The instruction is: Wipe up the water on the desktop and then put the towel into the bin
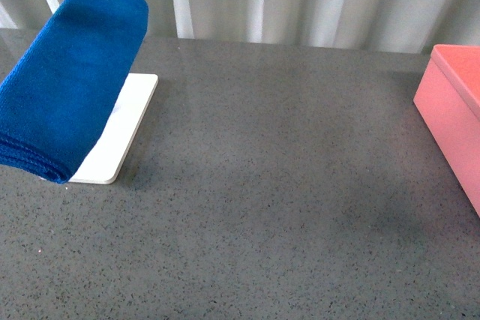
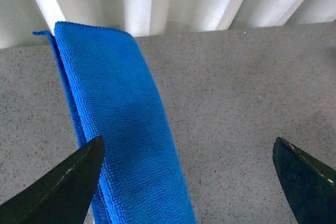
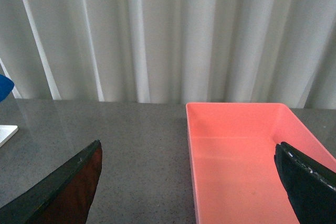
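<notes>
Fingers spread on both arms, nothing held.
My left fingers [image 2: 63, 187] and right fingers [image 3: 58, 187] stand wide apart, only their tips showing. Beyond, on the table [image 1: 262, 207], the folded towel [image 1: 71, 73] hides much of a white tray [image 1: 124, 129] at left; the bin [image 1: 450, 110] at right is cut off.

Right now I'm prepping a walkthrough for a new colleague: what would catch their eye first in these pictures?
The bright blue towel stands out first, folded and raised at the far left, partly covering a flat white tray. Next comes the pink bin at the right edge. Between them lies the speckled grey desktop.
</notes>
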Robot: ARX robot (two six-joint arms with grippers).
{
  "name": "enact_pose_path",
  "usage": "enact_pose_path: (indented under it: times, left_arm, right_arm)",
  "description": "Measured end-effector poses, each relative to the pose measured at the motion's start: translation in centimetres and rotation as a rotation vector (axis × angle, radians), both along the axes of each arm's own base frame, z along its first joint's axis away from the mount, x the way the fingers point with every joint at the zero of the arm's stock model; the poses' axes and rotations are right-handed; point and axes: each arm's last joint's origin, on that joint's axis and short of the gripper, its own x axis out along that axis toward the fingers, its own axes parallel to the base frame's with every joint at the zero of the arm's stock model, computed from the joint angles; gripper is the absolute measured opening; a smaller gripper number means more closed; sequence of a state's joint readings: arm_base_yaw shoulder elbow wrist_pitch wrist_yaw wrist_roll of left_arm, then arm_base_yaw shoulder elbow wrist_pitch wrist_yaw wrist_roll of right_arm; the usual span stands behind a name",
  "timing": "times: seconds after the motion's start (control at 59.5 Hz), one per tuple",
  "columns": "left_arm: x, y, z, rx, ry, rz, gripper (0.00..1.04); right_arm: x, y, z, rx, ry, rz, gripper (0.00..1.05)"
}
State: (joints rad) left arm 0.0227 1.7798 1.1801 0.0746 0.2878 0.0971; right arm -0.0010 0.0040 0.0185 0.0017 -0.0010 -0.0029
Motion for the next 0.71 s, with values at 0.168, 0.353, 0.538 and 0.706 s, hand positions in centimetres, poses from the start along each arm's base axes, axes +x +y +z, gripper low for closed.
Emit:
enact_pose_path:
  times: [0.168,0.353,0.538,0.706]
  left_arm:
    - [1.5,-0.1,-1.1,0.037,0.027,0.006,0.98]
    - [2.7,0.5,-2.8,0.086,0.070,0.033,0.98]
    - [3.5,0.8,-3.9,0.097,0.091,0.046,0.98]
    - [3.7,0.8,-4.6,0.099,0.108,0.050,0.98]
  right_arm:
    - [0.0,0.0,0.0,0.000,0.000,0.000,0.98]
    - [0.0,0.0,0.0,0.000,0.000,0.000,0.98]
    - [0.0,0.0,0.0,0.000,0.000,0.000,0.98]
    - [0.0,0.0,0.0,0.000,0.000,0.000,0.98]
